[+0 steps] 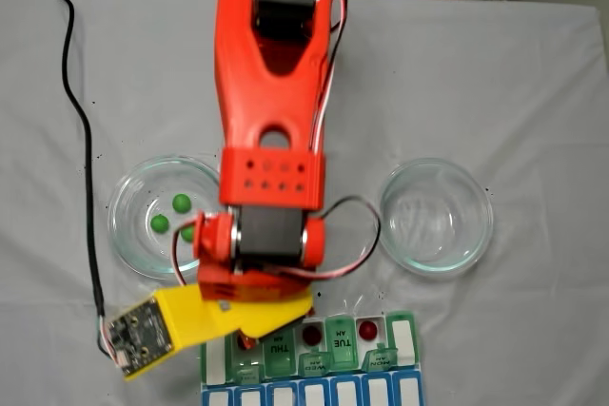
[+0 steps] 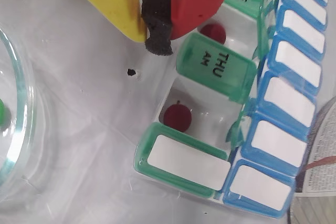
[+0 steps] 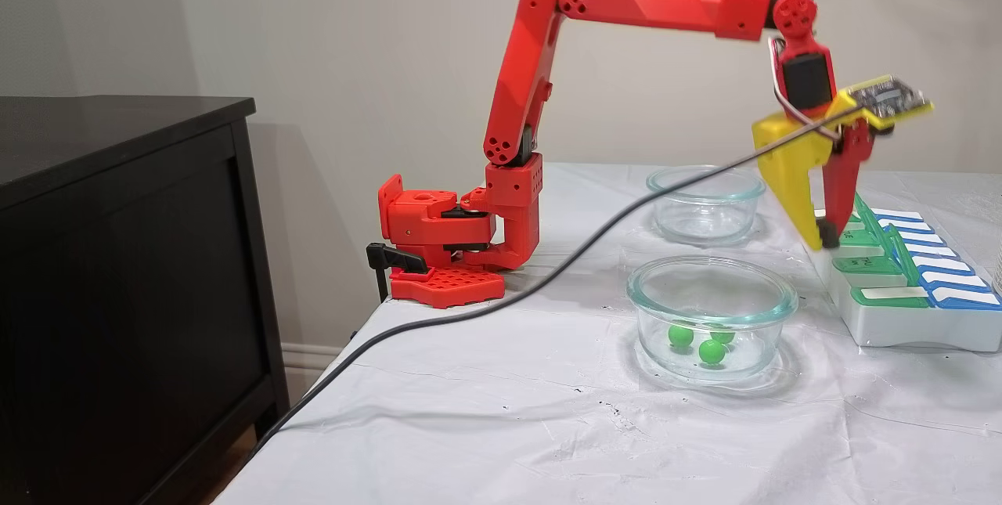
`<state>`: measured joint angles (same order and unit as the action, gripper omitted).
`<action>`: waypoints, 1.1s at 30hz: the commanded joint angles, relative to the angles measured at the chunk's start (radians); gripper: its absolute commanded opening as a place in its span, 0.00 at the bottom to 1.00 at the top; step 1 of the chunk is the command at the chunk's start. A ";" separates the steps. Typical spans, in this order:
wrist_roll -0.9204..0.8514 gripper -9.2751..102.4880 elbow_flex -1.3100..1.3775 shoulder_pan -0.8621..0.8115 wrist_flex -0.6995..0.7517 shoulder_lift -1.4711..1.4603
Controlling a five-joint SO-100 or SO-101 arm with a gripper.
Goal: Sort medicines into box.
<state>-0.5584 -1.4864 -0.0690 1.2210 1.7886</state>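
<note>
Gripper (image 2: 157, 22) with yellow and red fingers clenched empty, black pads touching, above near edge of green-and-blue weekly pill organizer (image 2: 184, 163). 3 red balls (image 2: 177, 117) sit in open compartments. 3 green balls (image 3: 711, 351) lie in nearer clear glass dish (image 3: 712, 290); bare white cloth (image 3: 509, 411) around.

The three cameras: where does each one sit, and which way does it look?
A fixed view: above, looking down on the pill organizer; arm and hand show.
Wrist view: on the hand, looking down at open compartments with red balls.
A fixed view: at table side, facing the whole arm and hand.
Both fixed views share the dish of green balls.
</note>
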 commanded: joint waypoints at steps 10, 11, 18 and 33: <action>-0.011 0.08 -0.609 0.095 -0.124 0.762; -0.020 0.08 -0.661 0.117 -0.114 0.813; -0.044 0.08 -0.954 0.118 -0.077 1.207; -0.055 0.08 -1.453 0.107 -0.110 1.416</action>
<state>-0.6412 -2.8839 0.0337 1.1658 3.1907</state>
